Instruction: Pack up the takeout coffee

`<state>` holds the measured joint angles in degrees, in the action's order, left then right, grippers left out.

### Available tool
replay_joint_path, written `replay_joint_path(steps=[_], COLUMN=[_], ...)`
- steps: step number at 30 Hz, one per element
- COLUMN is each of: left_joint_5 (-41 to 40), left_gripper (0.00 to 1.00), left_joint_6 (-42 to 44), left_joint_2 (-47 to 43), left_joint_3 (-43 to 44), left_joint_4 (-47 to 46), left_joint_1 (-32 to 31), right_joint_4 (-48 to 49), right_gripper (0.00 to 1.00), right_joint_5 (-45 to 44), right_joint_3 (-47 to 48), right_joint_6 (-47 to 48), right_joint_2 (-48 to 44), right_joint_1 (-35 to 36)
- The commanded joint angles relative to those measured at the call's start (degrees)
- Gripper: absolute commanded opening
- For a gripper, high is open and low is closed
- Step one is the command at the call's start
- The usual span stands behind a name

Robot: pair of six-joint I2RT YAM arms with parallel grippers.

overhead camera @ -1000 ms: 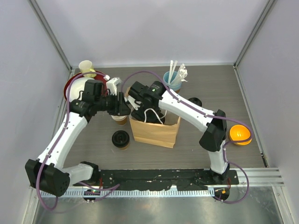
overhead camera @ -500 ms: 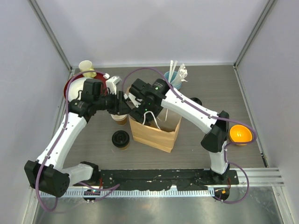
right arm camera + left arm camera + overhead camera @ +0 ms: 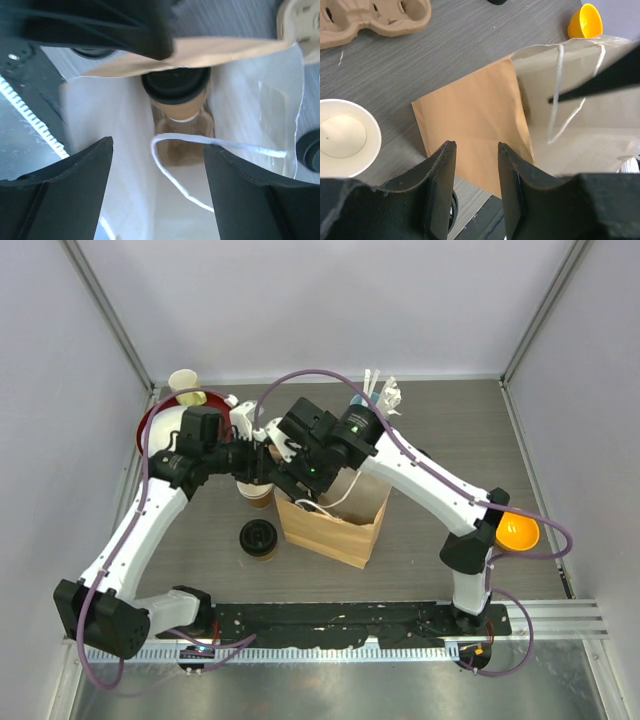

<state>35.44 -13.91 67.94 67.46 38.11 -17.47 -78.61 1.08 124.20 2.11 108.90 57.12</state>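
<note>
One lidded cup (image 3: 175, 92) is sitting low inside the paper bag (image 3: 335, 525), its black lid turned toward the opening, and a loop of white string handle (image 3: 200, 145) is drooping across the view above it. The other lidded cup (image 3: 258, 538) is standing on the counter (image 3: 420, 560) just left of the bag, apart from both arms. The right claw (image 3: 157, 145) is hanging over the bag's open mouth with its fingers spread wide, gripping nothing and, as far as its wrist view shows, touching neither the cup nor the bag's walls. The left claw (image 3: 476, 146) is hovering at the bag's upper left corner, its fingers standing partly apart with only the bag's brown outer side showing through the gap. Nothing is pinched between them, though whether a finger is brushing the rim is hard to tell, since in the right wrist view that claw is showing only as a dark blur across the top. An open paper cup (image 3: 342, 137) with a white inside is standing beside the bag, under the left wrist. Farther out, a cardboard cup carrier (image 3: 370, 17) is lying partly cut off at the frame edge, a yellow bowl (image 3: 515, 530) is resting near the right arm's elbow, and a cup of straws (image 3: 385, 392) is largely hidden behind the right arm.
</note>
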Motion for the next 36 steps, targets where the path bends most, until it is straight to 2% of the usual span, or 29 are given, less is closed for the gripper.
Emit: replay_joint_path(steps=[1, 16, 31, 36], left_joint_5=[-1.2, -5.1, -7.8, -8.5], left_gripper=[0.43, 0.51, 0.56, 0.57], left_joint_6=[2.0, 2.5, 4.7, 9.6], left_joint_2=[0.9, -1.5, -7.3, -9.3], left_joint_3=[2.0, 3.3, 2.9, 2.9], left_joint_4=[0.9, 1.2, 5.9, 9.5], left_joint_1=[-0.4, 0.2, 3.4, 4.2], right_joint_4=[4.3, 11.3, 24.9, 27.5], right_gripper=[0.78, 0.79, 0.84, 0.86], right_joint_5=[2.2, -0.8, -7.8, -8.8], right_joint_3=[5.4, 2.8, -1.7, -2.3], right_joint_6=[0.7, -1.1, -4.0, -5.4], right_joint_2=[-6.2, -14.2, -20.7, -21.8], right_joint_1=[2.2, 2.2, 2.0, 1.0])
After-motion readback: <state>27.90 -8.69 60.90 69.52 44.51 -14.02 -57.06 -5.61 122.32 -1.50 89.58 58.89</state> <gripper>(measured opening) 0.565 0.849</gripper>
